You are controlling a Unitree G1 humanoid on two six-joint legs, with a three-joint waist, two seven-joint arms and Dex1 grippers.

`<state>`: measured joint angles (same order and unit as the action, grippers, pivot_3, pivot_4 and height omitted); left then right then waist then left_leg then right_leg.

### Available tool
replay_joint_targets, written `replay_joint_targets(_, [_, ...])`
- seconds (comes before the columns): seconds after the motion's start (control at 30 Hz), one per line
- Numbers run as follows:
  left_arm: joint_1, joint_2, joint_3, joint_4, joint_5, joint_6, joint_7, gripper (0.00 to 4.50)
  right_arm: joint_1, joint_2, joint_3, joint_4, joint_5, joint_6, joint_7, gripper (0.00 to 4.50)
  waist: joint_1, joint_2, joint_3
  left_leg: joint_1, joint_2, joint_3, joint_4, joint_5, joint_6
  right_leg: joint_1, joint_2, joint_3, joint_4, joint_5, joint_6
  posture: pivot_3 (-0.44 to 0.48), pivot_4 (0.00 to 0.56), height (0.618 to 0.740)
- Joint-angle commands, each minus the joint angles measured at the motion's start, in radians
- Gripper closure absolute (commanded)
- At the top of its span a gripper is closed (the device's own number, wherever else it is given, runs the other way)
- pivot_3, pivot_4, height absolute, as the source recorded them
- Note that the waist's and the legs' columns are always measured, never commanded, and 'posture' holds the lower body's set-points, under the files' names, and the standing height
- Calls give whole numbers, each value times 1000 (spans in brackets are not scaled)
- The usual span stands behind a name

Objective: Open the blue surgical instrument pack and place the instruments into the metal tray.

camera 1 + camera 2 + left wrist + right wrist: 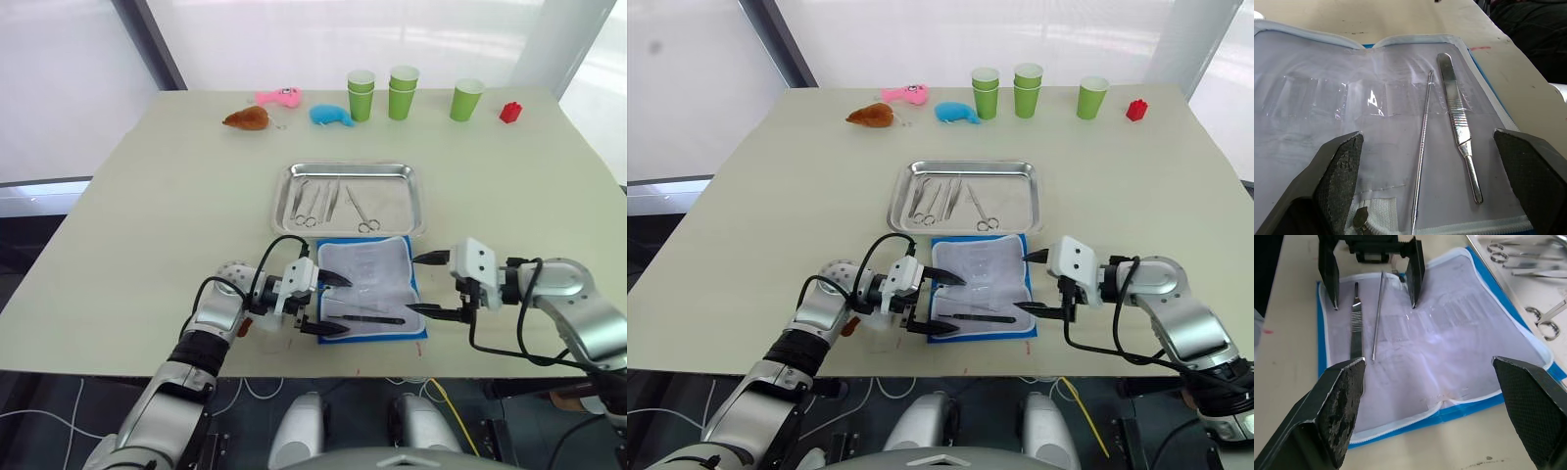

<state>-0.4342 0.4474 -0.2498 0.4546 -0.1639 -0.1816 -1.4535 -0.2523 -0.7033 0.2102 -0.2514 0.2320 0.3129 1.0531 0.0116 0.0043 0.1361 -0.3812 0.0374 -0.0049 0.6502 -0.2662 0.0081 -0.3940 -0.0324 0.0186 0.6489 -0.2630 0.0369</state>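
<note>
1. Pale beige table (147, 225) fills the scene, with green cups (401, 91), a red block (510, 112) and small plush toys (331, 116) lined along its far edge, well apart from the work.
2. At the near edge lies the blue surgical instrument pack (367, 289), already unfolded flat with its pale lining up.
3. Just beyond it, almost touching its far edge, sits the metal tray (416, 201), which already holds several instruments: scissors with ring handles (363, 212) and other slim tools (315, 201).
4. Two instruments are left on the near half of the lining: a flat scalpel-type handle (1458, 125) and a thin probe (1422, 142), lying side by side, close but apart.
5. The left gripper (326, 304) hangs over the pack's left edge with its fingers spread wide, holding nothing, the two tools lying ahead between them.
6. The right gripper (423, 284) hovers at the pack's right edge, fingers likewise released and empty.
7. My judgement: opening is done and the transfer is well along, with these two pieces remaining.
8. The next move calls for lowering one gripper so its fingers straddle a single tool, then pinching it off the flat lining; both are thin and lie low, so catching the fabric or the neighbouring tool is the likely slip.
</note>
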Motion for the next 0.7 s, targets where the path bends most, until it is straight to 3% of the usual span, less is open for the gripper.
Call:
replay_joint_targets(0.03, [55, 8, -69, 101, 77, 39, 11, 0, -16, 37, 45, 6, -42, -31, -27, 169, 0, 0, 0, 0, 0, 0, 0, 0, 0, 0, 0, 0, 0, 0, 0, 0, 150, 740])
replay_joint_targets(0.7, [57, 23, -71, 86, 76, 45, 2, 0, -102, 110, 194, 174, -181, -34, -3, 169, -4, 2, -4, 1, 0, 0, 0, 0, 0, 0, 1, 1, 2, 0, 0, 0, 150, 740])
